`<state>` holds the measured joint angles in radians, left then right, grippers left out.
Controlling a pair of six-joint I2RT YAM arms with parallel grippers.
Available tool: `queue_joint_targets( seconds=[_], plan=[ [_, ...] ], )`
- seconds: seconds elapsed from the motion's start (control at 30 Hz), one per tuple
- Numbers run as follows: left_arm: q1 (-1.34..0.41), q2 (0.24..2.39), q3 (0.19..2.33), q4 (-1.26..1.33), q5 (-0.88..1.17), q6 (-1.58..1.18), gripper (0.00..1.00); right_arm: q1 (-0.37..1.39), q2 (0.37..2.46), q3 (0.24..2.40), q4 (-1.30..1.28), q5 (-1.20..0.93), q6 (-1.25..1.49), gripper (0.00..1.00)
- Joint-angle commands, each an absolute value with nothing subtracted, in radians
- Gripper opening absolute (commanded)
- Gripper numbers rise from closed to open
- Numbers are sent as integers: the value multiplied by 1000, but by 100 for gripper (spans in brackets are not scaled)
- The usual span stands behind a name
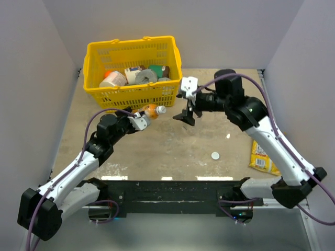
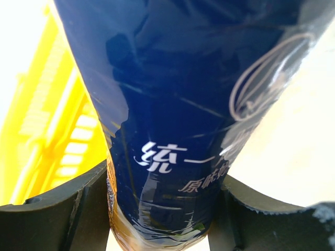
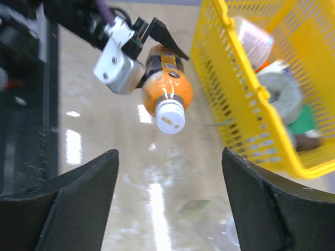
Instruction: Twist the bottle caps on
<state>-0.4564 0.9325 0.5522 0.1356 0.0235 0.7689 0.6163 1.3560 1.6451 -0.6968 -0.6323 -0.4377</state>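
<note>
I note the yellow basket (image 1: 131, 97) at the back, left of centre, my left gripper (image 1: 145, 114) just near of it pinching the orange bottle (image 1: 151, 111) sideways, white cap (image 1: 161, 110) on its neck, my right gripper (image 1: 187, 116) spread to its right, and a loose cap (image 1: 215, 155) lying nearer on the table (image 1: 172, 146).

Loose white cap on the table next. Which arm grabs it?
Right. The right gripper is open and empty, and the loose cap lies on its side of the table. The left gripper is shut on the orange bottle.
</note>
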Motion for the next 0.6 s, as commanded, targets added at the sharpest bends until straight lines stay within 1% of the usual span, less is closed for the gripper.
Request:
queue_joint_targets(
  seconds=[0.0, 0.07, 0.17, 0.27, 0.43, 0.57],
  plan=[
    [-446, 928, 650, 39, 256, 670, 0, 675, 1232, 1464, -539, -428, -817, 79],
    [-446, 930, 670, 19, 317, 641, 0, 689, 1217, 1433, -491, -428, -880, 76],
    [-446, 937, 693, -35, 354, 634, 0, 721, 1219, 1427, -491, -431, -923, 73],
    [-446, 937, 695, -41, 347, 656, 0, 727, 1226, 1439, -479, -462, -913, 70],
    [-445, 937, 701, -46, 345, 667, 0, 761, 1235, 1447, -498, -480, -939, 69],
    [-445, 942, 701, -46, 341, 667, 0, 798, 1249, 1480, -561, -491, -1032, 67]
  ],
)
